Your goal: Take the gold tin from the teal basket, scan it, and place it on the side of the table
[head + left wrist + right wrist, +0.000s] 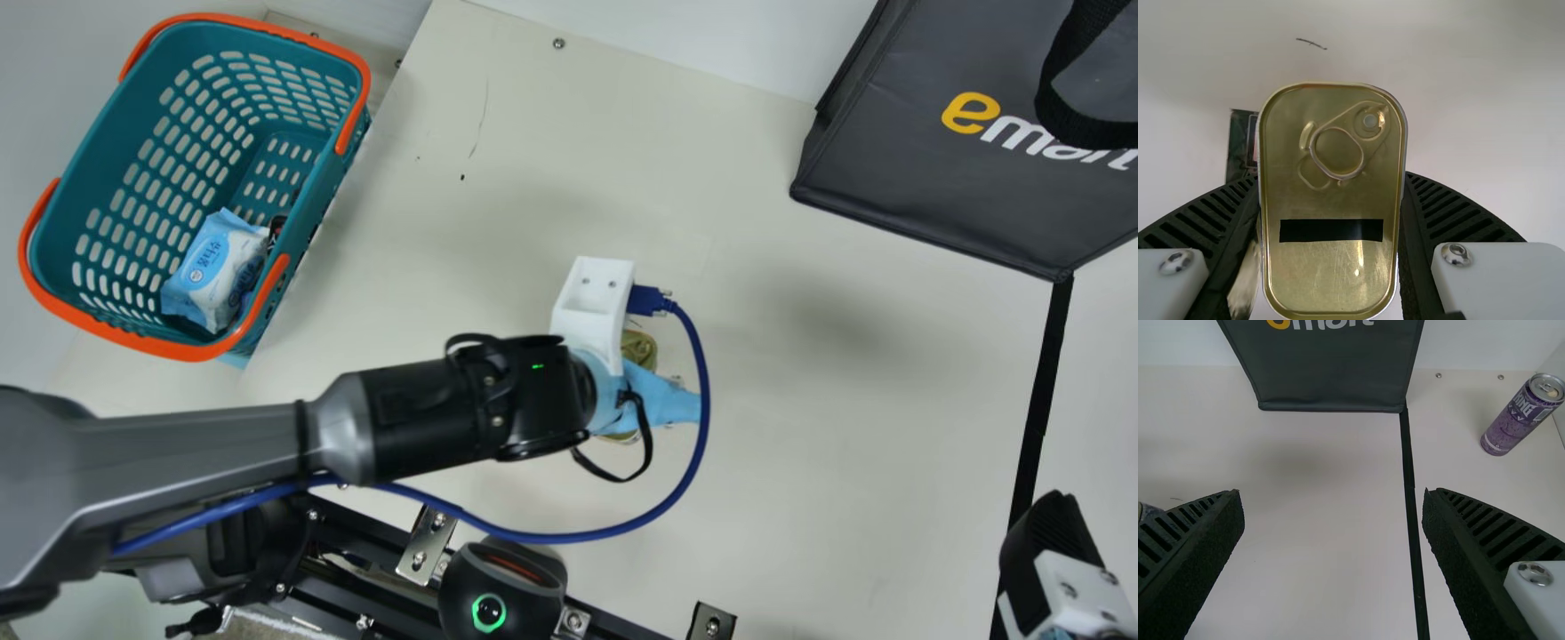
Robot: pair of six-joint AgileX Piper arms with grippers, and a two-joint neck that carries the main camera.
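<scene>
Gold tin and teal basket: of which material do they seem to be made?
The gold tin looks like metal with a glossy finish: light glints off it. The teal basket is probably moulded plastic, smooth-looking, judging by its evenly slotted walls.

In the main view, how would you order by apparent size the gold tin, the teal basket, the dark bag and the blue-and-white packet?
Largest: teal basket and dark bag, not ranked between them, because the picture's edge cuts off the bag.
Next: blue-and-white packet.
Smallest: gold tin, partly covered.
</scene>
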